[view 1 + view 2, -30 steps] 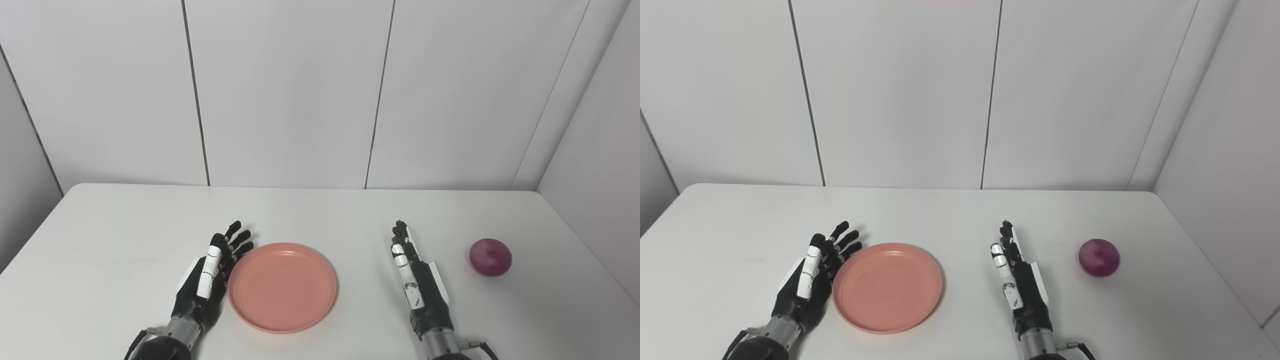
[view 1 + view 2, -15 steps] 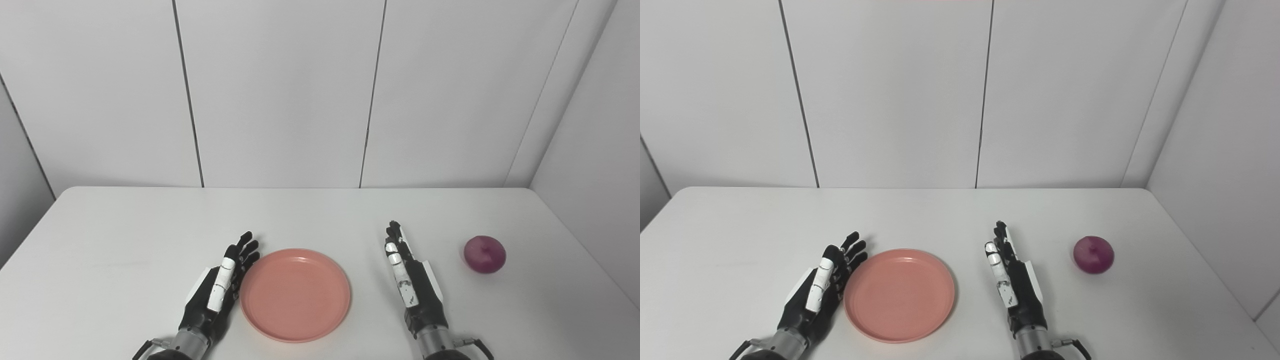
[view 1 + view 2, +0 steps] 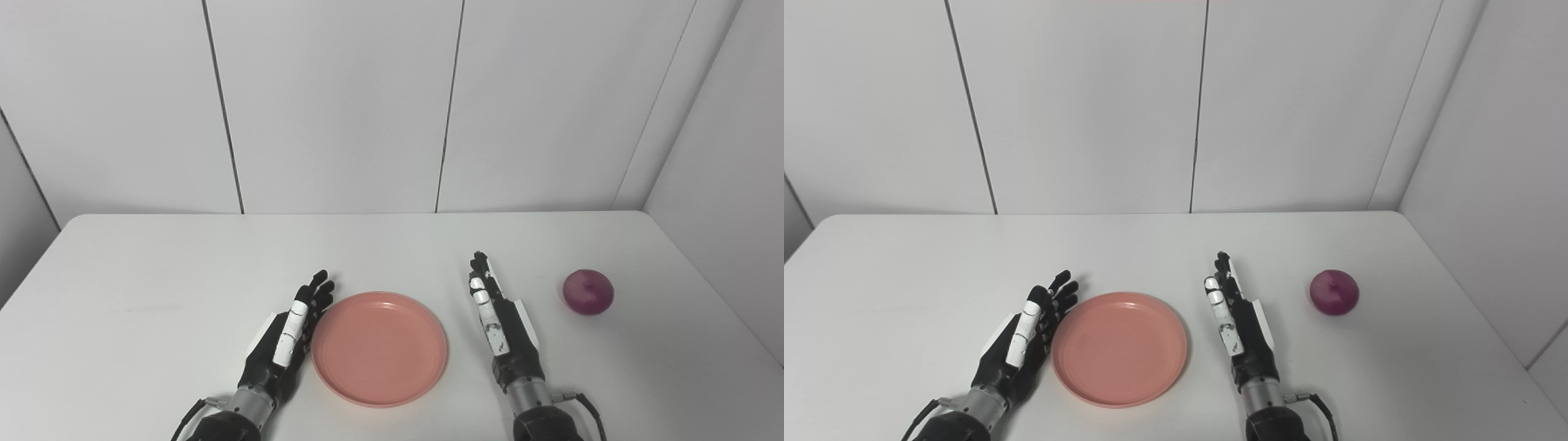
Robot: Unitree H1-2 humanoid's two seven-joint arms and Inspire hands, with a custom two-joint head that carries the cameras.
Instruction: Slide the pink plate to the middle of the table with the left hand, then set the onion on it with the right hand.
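Cut off at the bottom edge: both forearms, so only wrists and cable loops visible below the left hand [image 3: 283, 343] and right hand [image 3: 502, 324]. Palms hidden in both views, each hand standing edge-on to the worktop [image 3: 153, 288] with fingers straight, held side by side and holding nothing. Hard to tell whether the left hand's fingers actually touch the rim of the pink plate [image 3: 380, 347]; lying right against its left edge, no gap visible in either view. Plate flat on the worktop, near the front edge and roughly at mid-width, between the two hands, its right rim apart from the right hand. Onion [image 3: 588, 292] on the worktop well to the right of the right hand, not touched, resting near the right-hand edge. In the right eye view, more of the side wall to the right and a wider strip of worktop beyond the onion [image 3: 1334, 292]; in the left eye view, more of the worktop's left corner and the grey wall panel beside it.
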